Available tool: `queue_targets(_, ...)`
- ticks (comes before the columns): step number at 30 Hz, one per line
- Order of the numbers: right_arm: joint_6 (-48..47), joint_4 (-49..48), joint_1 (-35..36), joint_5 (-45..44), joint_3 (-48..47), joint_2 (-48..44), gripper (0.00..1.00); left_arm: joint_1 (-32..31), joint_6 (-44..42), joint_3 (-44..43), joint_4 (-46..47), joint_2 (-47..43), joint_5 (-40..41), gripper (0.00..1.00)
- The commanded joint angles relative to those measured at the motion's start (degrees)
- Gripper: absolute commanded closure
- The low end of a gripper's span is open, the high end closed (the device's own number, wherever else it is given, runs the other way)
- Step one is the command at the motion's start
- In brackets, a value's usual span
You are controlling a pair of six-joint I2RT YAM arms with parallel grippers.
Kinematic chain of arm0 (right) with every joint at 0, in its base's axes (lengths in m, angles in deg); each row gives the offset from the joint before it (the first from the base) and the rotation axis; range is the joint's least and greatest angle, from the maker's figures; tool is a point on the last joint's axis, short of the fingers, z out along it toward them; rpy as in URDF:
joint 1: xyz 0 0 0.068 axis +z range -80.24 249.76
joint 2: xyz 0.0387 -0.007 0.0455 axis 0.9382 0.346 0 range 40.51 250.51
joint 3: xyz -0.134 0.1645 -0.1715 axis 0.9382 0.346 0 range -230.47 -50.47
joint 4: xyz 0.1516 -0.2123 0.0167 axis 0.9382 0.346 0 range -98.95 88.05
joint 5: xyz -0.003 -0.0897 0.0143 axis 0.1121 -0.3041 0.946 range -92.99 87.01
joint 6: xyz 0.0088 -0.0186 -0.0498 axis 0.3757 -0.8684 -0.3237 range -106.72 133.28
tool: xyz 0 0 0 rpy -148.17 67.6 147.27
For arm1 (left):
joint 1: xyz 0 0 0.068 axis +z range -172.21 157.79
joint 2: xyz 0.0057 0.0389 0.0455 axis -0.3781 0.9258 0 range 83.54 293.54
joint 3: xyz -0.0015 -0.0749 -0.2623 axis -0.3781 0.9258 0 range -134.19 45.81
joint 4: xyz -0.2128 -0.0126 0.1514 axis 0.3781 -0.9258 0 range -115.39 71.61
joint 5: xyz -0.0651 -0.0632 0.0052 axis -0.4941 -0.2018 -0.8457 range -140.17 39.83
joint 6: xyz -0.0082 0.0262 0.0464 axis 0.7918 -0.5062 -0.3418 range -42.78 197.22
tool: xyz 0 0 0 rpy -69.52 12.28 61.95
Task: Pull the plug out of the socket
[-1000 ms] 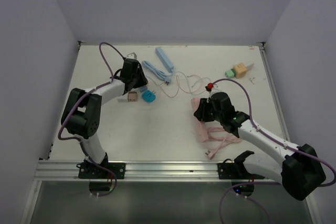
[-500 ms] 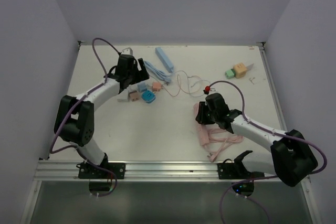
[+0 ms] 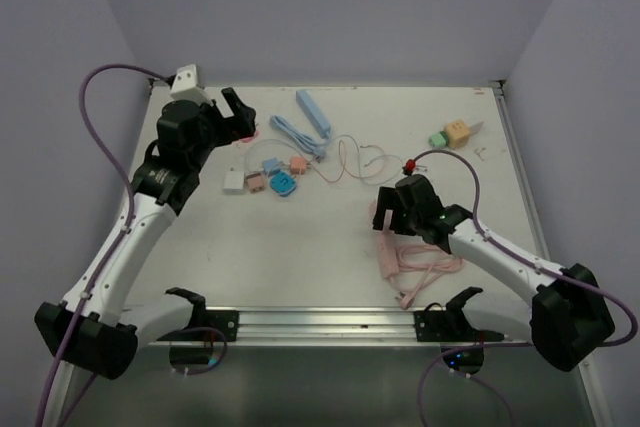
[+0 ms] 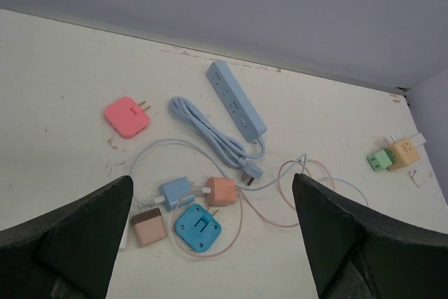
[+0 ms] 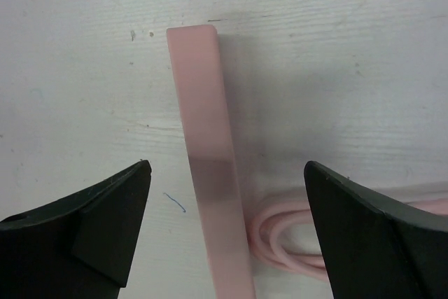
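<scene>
A pink power strip (image 5: 210, 173) lies flat on the table, its coiled pink cable (image 5: 294, 243) beside it. My right gripper (image 5: 227, 166) hangs open just above the strip, one finger on each side, touching nothing. In the top view the strip (image 3: 384, 247) pokes out under that gripper (image 3: 392, 215). No plug shows in the stretch of strip I see. An orange plug (image 4: 222, 191) and a light blue plug (image 4: 176, 192) lie loose side by side, cords attached. My left gripper (image 4: 211, 178) is open, empty and raised high at the back left (image 3: 232, 112).
A blue square adapter (image 4: 197, 227) and a tan plug (image 4: 148, 226) lie by the loose plugs. Behind them are a blue power strip (image 4: 236, 100) with its cable (image 4: 210, 131) and a red-pink adapter (image 4: 127, 115). Green (image 4: 380, 160) and yellow (image 4: 404, 152) adapters sit far right.
My left gripper opened, rose and pulled back to the back left, uncovering the orange and light blue plugs. My right gripper opened and let go of the pink strip.
</scene>
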Motion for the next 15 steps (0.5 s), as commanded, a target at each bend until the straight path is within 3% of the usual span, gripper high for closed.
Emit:
queue_targets(1, 6.63, 8.51, 0.03, -6.45, -2.40, -6.71, 0.05, 0.27, -6.35, 2.22, -3.77, -6.84, 4.90, 0.01)
queue_targets(5, 13.50, 16.95, 0.03, -11.63, -1.52, -13.56, 0.01, 0.27, -8.91, 7.76, -3.51, -12.92, 11.21, 0.00)
queue_targets(9, 21.14, 21.53, -0.06, -11.56, 1.02, -14.46, 0.01, 0.27, -9.70, 14.17, -0.79, -18.02, 15.80, 0.01)
queue_targets(15, 30.82, 14.53, -0.32, -9.09, 7.87, -12.71, 0.09, 0.27, -9.88, 18.23, 0.10, -18.65, 15.99, 0.00)
